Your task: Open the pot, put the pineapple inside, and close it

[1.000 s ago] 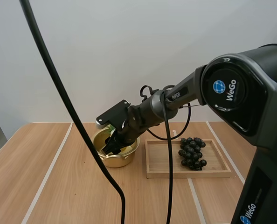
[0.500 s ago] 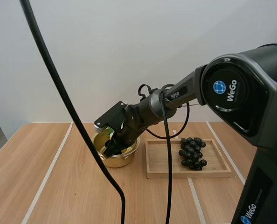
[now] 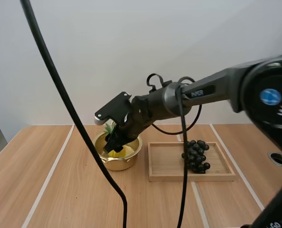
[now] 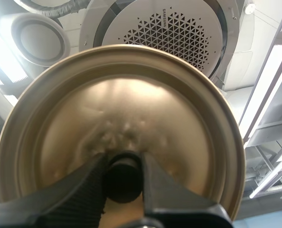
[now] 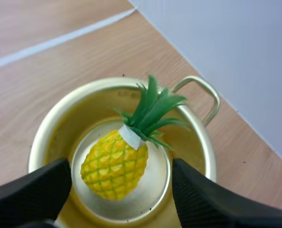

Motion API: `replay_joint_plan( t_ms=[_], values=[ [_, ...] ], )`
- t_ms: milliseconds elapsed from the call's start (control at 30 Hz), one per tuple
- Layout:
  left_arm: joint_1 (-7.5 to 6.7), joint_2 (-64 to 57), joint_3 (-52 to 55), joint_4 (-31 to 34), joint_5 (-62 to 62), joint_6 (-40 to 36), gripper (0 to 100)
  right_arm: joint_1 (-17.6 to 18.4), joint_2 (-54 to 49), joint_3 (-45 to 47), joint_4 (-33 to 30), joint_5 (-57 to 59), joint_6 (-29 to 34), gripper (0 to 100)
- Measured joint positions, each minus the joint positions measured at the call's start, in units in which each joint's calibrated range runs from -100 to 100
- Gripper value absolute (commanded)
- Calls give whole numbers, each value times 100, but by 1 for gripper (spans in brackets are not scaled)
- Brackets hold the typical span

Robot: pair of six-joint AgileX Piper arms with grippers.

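Inside the pot, the pineapple lies on its side on the vessel floor. Long axis: crown toward the loop handle, body toward the opposite wall. The right claw hangs directly above it, fingers apart, one on each side of the fruit and touching neither it nor the rim. The left claw is clamped on the black knob of the lid.

Judgement: closing falls to the lid-bearing left arm, and the right arm occupies the pot's mouth, so it must clear first.

The high view places the pot on the bench just beside the wooden tray of grapes, with the right arm reaching in from the tray side. There the fruit is a yellow patch under the claw. The right wrist view supplies axis and finger clearance. The left wrist view supplies the knob grip, but not the lid's bearing from the pot.
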Motion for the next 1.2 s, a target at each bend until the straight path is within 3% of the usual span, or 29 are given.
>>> replay_joint_plan(
  t_ms=[300, 533, 567, 767, 800, 967, 1067, 1200],
  values=[
    [0, 0, 0, 0, 78, 0, 0, 0, -619, 0, 164, 581, 46, 100],
    [0, 0, 0, 0, 125, 0, 0, -34, -774, 11, 149, 171, 133, 100],
    [0, 0, 0, 0, 147, 0, 0, -67, -774, 11, 119, 142, 133, 92],
    [0, 12, 0, 0, 900, 0, 0, -607, -774, 11, -128, -28, 592, 7],
    [0, 12, 0, 0, 1180, 0, 0, -744, -791, 11, -137, -41, 701, 0],
    [0, 242, -6, 26, 3432, 80, 0, -1382, -991, 11, -163, -77, 1031, 0],
    [0, 370, -6, 42, 4055, 121, 0, -1514, -1110, 11, -163, -90, 1063, 0],
    [0, 920, 33, 50, 5871, 177, 0, -1876, -1933, 11, -163, -257, 1083, 0]
  ],
)
